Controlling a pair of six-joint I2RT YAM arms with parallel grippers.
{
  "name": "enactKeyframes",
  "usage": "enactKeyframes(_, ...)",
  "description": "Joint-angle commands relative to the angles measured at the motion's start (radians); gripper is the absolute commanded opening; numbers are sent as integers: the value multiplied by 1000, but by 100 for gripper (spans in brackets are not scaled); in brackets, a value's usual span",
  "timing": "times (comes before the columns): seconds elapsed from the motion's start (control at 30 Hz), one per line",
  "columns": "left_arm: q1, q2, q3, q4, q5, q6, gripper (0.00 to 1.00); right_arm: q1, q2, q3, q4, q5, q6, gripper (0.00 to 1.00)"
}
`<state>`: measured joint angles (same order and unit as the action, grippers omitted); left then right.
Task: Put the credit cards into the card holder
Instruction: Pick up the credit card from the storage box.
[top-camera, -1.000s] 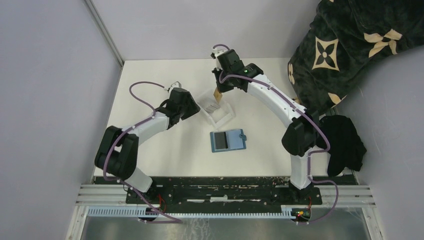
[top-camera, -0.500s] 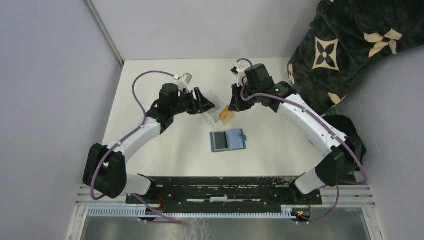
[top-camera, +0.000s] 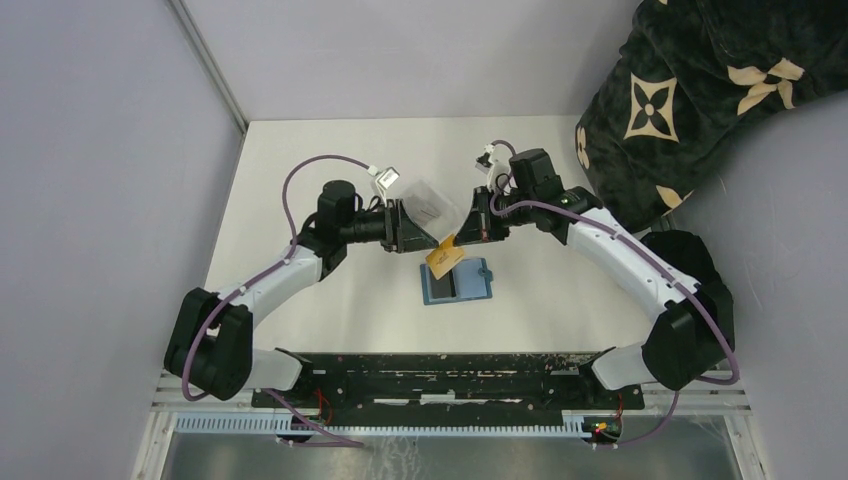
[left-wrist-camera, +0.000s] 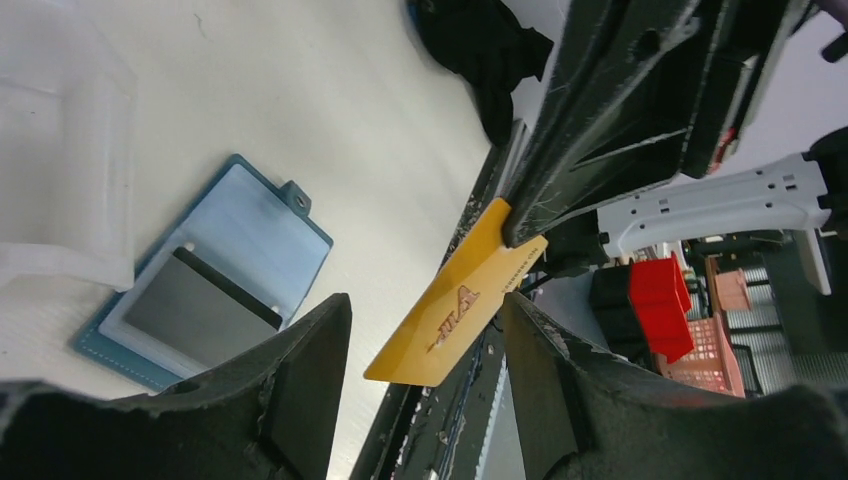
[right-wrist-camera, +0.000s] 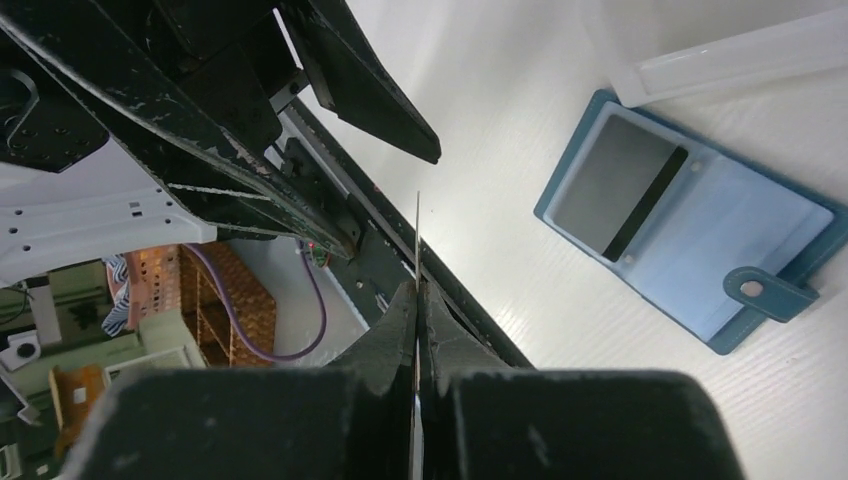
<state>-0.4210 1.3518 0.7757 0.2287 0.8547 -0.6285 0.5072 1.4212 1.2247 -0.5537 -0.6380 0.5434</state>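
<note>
Your right tool (right-wrist-camera: 417, 290) pinches the thin gold card (left-wrist-camera: 460, 300) by its edge; your left tool (top-camera: 420, 232) gapes open facing it, flat teal wallet (top-camera: 457, 282) beneath.

right gripper (top-camera: 458, 238) swung the gold card (top-camera: 443, 257) off the clear tray (top-camera: 430, 198) with its jaws pinching one end, and left gripper (top-camera: 418, 232) came across, so the card now hangs just ahead of its spread jaws

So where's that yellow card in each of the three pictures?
Top view: yellow card at centre, overlapping the upper left corner of the teal card holder.
Left wrist: yellow card at centre, printed face showing.
Right wrist: yellow card at centre, edge-on, a thin line.
Shared landmark: the open teal card holder.
</note>
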Motion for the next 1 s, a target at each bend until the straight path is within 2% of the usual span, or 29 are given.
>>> enactKeyframes(0.0, -1, -28, -13, 84, 120, -48, 64, -10, -27, -39, 133, -115, 68, 1)
enactKeyframes(0.27, 0, 21, -15, 90, 186, -56, 61, -22, 19, -41, 195, -189, 109, 1)
enactKeyframes(0.4, 0, 43, -20, 98, 206, -57, 55, -25, 56, -33, 226, -239, 128, 1)
enactKeyframes(0.63, 0, 94, -21, 153, 231, -91, 19, -33, 104, -30, 243, -264, 134, 1)
enactKeyframes(0.73, 0, 105, -52, 232, 235, -148, 7, -44, 118, -28, 256, -267, 146, 1)
enactKeyframes(0.8, -2, 106, -95, 308, 211, -203, 3, -49, 124, -17, 243, -254, 143, 1)
enactKeyframes(0.87, -5, 96, -153, 373, 150, -251, 3, -56, 121, -5, 204, -210, 119, 14)
enactKeyframes(0.93, -18, 71, -213, 410, 47, -279, 3, -58, 103, 5, 136, -123, 75, 31)
enactKeyframes(0.97, -33, 47, -246, 412, -33, -291, 3, -58, 90, 6, 102, -53, 54, 36)
